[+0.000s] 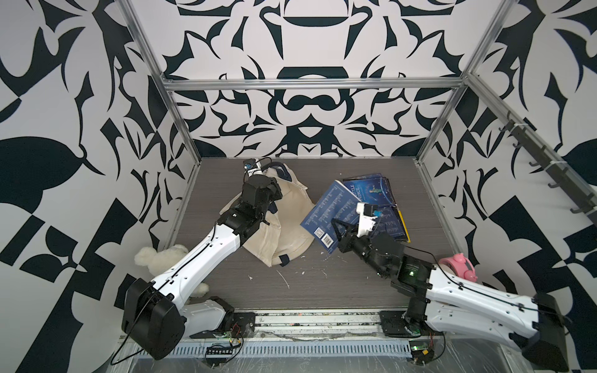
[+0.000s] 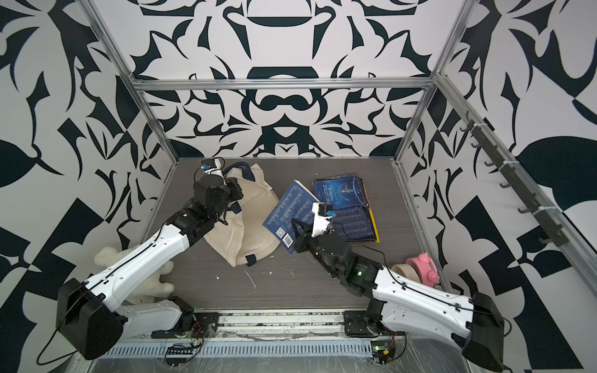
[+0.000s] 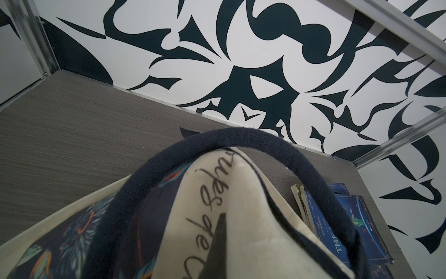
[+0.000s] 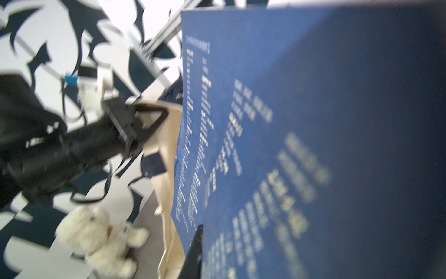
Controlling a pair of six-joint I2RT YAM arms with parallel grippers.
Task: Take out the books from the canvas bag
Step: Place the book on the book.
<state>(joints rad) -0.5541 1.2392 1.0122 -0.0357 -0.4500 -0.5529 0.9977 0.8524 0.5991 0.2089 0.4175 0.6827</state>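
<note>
Two claws (image 1: 336,224) (image 4: 161,116) hold one book (image 1: 329,206), one bag (image 1: 290,222).

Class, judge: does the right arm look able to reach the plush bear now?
Probably not: right gripper is shut on a blue book, and the bear lies beyond the left arm.

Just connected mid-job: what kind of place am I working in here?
Probably a lab robot cell, not a home: an aluminium frame boxes in a grey tabletop, black-and-white patterned panels form the walls, and the left arm and right arm mount on a front rail.
</note>
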